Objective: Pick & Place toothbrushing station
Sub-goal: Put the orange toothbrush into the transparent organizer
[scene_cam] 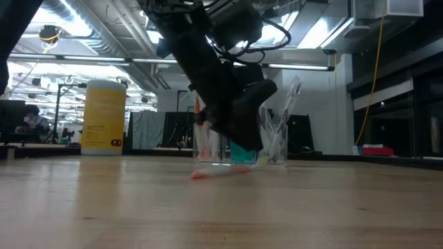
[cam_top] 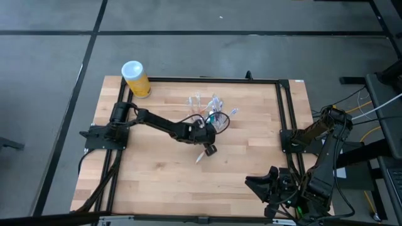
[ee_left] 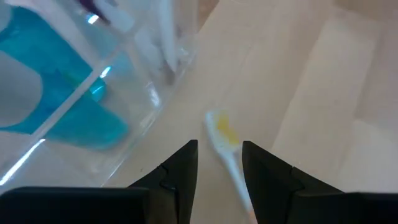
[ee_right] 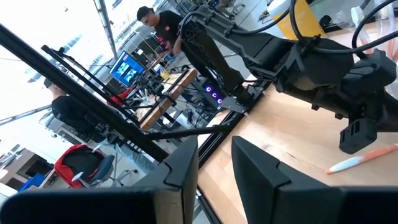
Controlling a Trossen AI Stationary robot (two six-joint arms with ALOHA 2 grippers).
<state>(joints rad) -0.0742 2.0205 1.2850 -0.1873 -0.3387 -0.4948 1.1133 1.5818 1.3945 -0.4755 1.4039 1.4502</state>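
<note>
While the toothbrushing station (cam_top: 207, 105) stands upright near the middle of the table (cam_top: 251, 169), with some brushes and a blue thing inside its clear cups, the left gripper (ee_left: 219, 167) is low beside it, over a white and orange toothbrush (ee_left: 225, 146) that lies flat on the wood. Its fingers are narrowly parted above the handle and do not press it yet. I judge the step is picking this brush; next the jaws must close and lift it toward a cup. The right gripper (ee_right: 214, 163) waits, narrowly open and empty, at the table's right front corner
</note>
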